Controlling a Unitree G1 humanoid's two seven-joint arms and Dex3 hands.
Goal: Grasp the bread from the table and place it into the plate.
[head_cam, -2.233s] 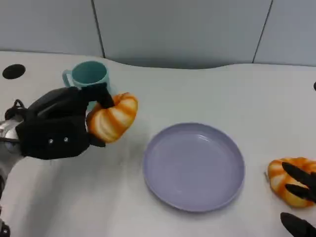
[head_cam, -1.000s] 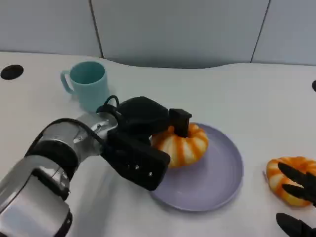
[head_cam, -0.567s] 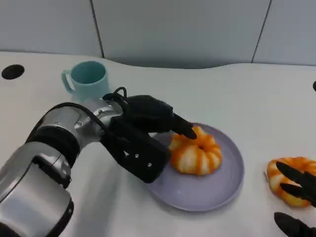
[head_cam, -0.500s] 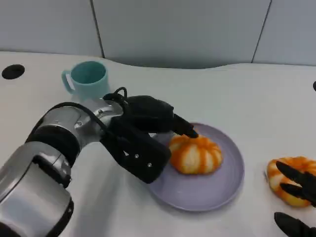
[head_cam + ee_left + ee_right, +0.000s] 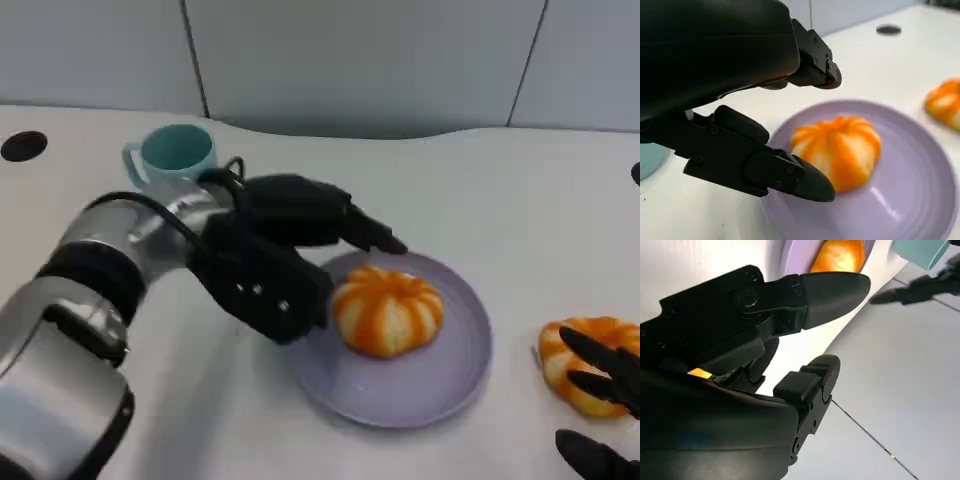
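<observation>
Bread (image 5: 387,309) lies in plate (image 5: 455,375); left hand (image 5: 285,250) beside it, fingers spread, empty.

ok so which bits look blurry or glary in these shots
Left wrist view: the second bread at the edge is soft, and a streak of glare lies on the plate. Head view: mostly sharp, even light. Right wrist view: the bread on the plate is slightly blurred.

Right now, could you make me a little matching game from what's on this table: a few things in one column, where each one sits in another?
Things:
1. bread
2. second bread
3. mug
4. left hand

Places:
A. far left of the table
B. on the purple plate
C. open, at the plate's left rim
D. on the table by the right hand

Pairs: 1-B, 2-D, 3-A, 4-C
</observation>
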